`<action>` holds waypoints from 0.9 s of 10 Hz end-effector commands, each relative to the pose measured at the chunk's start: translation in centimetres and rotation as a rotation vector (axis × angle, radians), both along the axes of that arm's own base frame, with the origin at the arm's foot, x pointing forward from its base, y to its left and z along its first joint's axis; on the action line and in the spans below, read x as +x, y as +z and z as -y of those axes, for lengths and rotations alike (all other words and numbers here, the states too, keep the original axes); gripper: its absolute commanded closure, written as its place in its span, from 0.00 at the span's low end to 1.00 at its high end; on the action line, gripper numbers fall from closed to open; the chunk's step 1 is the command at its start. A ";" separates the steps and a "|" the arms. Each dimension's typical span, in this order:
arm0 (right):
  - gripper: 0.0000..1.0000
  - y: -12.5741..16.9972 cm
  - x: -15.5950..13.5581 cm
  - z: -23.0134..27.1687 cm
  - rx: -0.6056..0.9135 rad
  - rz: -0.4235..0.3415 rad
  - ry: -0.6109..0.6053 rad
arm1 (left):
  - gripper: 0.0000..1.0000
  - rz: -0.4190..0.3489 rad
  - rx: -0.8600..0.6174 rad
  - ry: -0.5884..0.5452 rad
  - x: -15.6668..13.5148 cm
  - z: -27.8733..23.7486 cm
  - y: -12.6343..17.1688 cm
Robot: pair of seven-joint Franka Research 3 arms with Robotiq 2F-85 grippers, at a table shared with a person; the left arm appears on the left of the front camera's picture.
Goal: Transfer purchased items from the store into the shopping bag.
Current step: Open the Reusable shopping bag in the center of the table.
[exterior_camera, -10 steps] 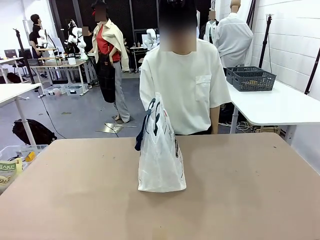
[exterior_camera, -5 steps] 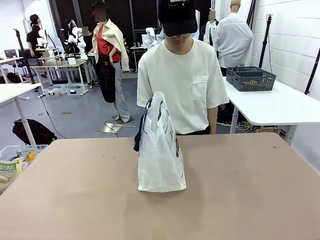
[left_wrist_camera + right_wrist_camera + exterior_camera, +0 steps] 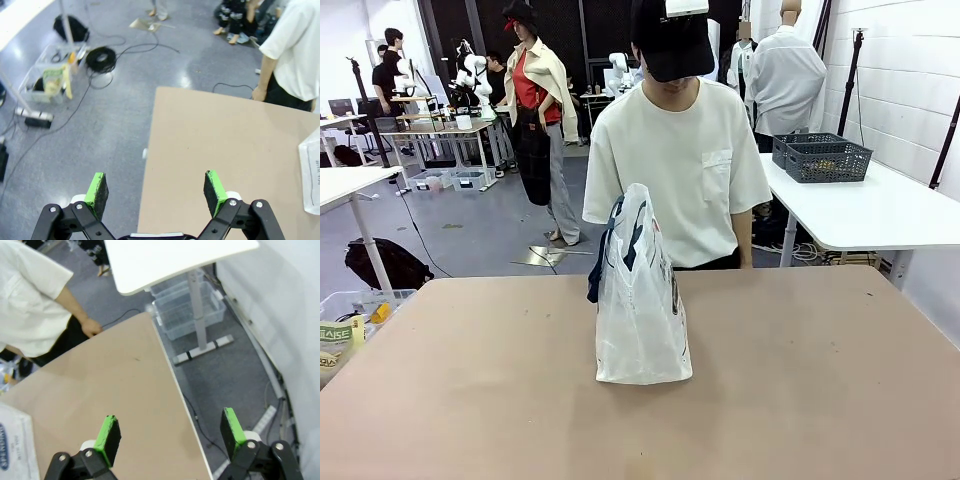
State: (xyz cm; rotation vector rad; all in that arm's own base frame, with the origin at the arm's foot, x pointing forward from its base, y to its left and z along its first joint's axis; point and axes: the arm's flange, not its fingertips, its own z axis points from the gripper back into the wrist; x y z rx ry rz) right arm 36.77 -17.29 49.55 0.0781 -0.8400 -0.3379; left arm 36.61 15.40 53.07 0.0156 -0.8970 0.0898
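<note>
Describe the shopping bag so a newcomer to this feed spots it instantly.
Start at the tan table. Near its middle, before the person in the white shirt, stands the shopping bag: tall, translucent white plastic. Its dark blue strap handles set it apart.

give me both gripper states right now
Left gripper: open, holding nothing.
Right gripper: open, holding nothing.

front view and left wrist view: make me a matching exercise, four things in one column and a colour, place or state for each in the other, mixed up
1 shopping bag
2 bag handles
3 left gripper
4 person

a open, holding nothing
b dark blue
c standing at the far side of the table
d upright on the table

Pairs: 1-d, 2-b, 3-a, 4-c
</note>
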 end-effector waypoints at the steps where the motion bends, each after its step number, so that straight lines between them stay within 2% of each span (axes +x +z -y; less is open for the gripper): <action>1: 0.00 5.3 1.4 -2.9 -0.073 0.011 0.101 | 0.00 0.035 0.102 -0.145 3.4 3.7 4.1; 3: 0.00 11.2 3.3 -9.0 -0.099 0.010 0.258 | 0.00 0.033 0.192 -0.285 7.2 9.9 7.9; 5: 0.00 14.4 5.4 -17.6 -0.172 -0.019 0.471 | 0.00 0.030 0.218 -0.415 11.0 17.7 10.1; 7: 0.00 14.7 5.7 -25.4 -0.210 -0.079 0.707 | 0.00 0.005 0.206 -0.523 12.9 24.1 10.7; 9: 0.00 13.2 5.0 -30.1 -0.288 -0.096 0.849 | 0.00 -0.056 0.162 -0.631 13.1 27.3 8.3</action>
